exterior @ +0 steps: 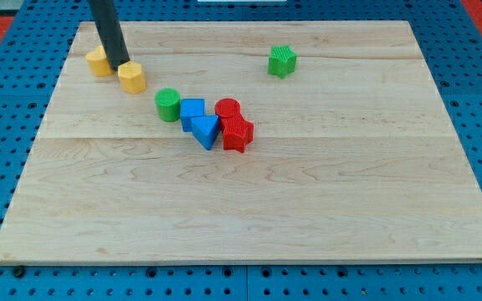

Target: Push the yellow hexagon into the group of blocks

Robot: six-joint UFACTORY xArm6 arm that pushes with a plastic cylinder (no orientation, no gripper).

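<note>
Push in hand: my tip (122,64) (bare rod, no gripper, nothing grasped) touches the yellow hexagon (131,77) at its upper-left. Group starts at green cylinder (167,104), near. Next: drive down-right.

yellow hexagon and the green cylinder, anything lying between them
Nothing: in the camera view only bare wood separates the yellow hexagon from the green cylinder. My tip sits on the hexagon's far side, toward the view's top left.
</note>
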